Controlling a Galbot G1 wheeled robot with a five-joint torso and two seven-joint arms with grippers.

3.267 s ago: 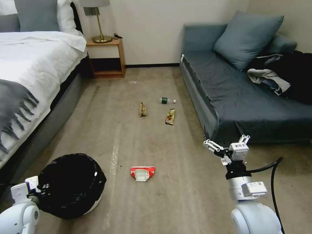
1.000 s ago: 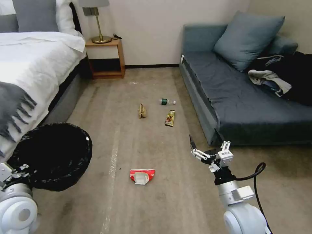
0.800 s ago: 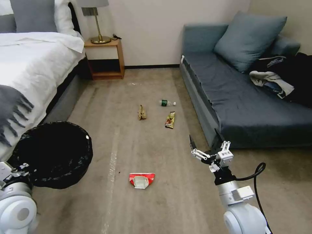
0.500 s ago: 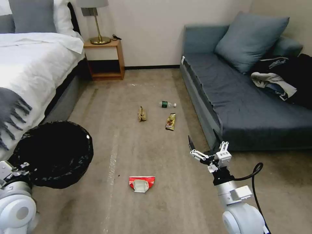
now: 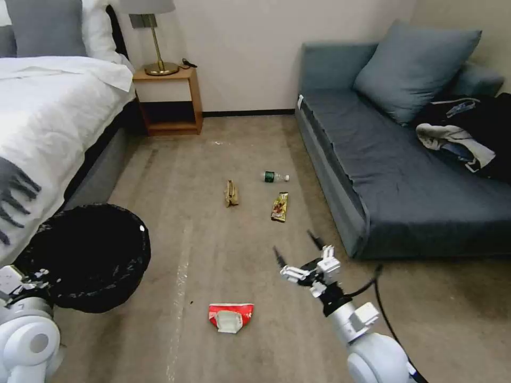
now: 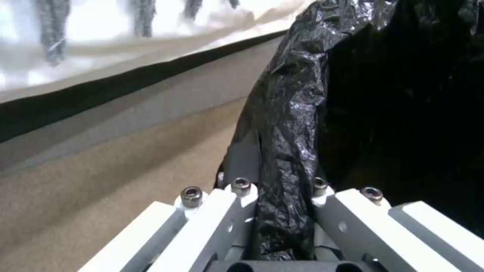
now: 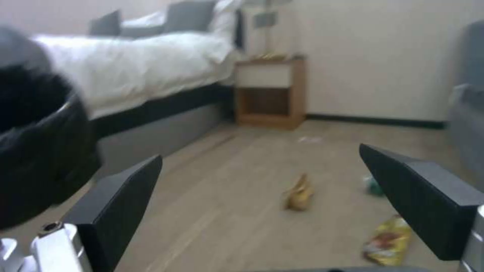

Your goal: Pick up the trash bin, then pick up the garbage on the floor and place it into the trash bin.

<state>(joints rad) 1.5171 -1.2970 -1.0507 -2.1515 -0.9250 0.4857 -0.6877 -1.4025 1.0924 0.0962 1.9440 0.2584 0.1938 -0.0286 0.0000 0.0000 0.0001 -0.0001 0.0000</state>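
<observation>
Head: one trash bin (image 5: 88,255) held off the floor at left; four litter pieces: red-and-white packet (image 5: 230,316), paper bag (image 5: 231,193), wrapper (image 5: 279,206), bottle (image 5: 275,176). Right gripper (image 5: 298,255) has shifted left since 0.5 s ago.
Left wrist: left gripper (image 6: 275,196) jaws clamped on bin liner.
Right wrist: jaws apart.

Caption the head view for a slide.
Left claw holds the trash bin; open right claw hovers above floor litter.
</observation>
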